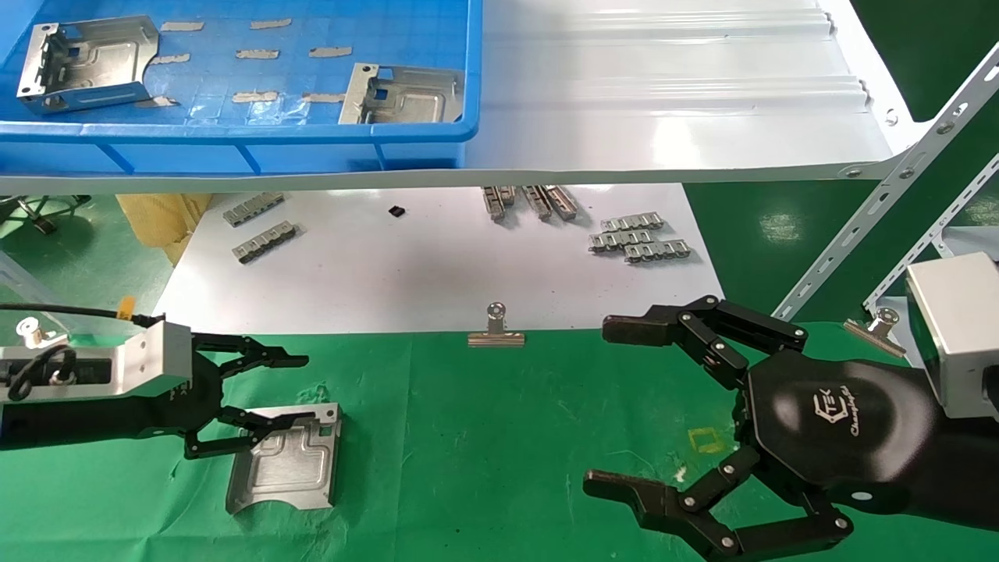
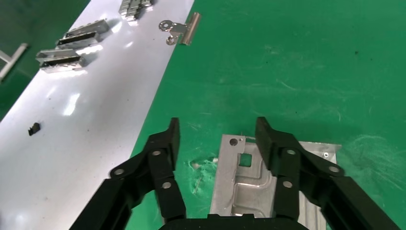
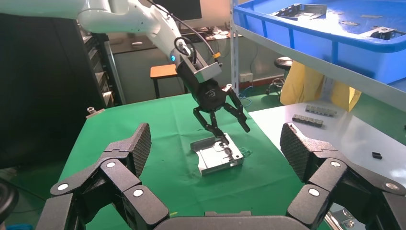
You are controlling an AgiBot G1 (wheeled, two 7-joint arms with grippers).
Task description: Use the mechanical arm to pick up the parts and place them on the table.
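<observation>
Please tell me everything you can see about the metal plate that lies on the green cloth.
The plate is shiny stamped sheet metal with embossed channel lines, a square hole and small round holes near one edge, and a curved notch in the opposite edge. It lies flat on the green cloth, alone. The open left gripper is over its holed edge; whether a fingertip touches it is unclear.

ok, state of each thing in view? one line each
left gripper: open, fingers spread right above the part on the cloth
part on table: flat on the green cloth, not gripped
right gripper: open, empty, over bare cloth
parts in blue bin: two, not yet picked
blue bin: on the upper shelf
binder clip: clamped on the green cloth's edge
</observation>
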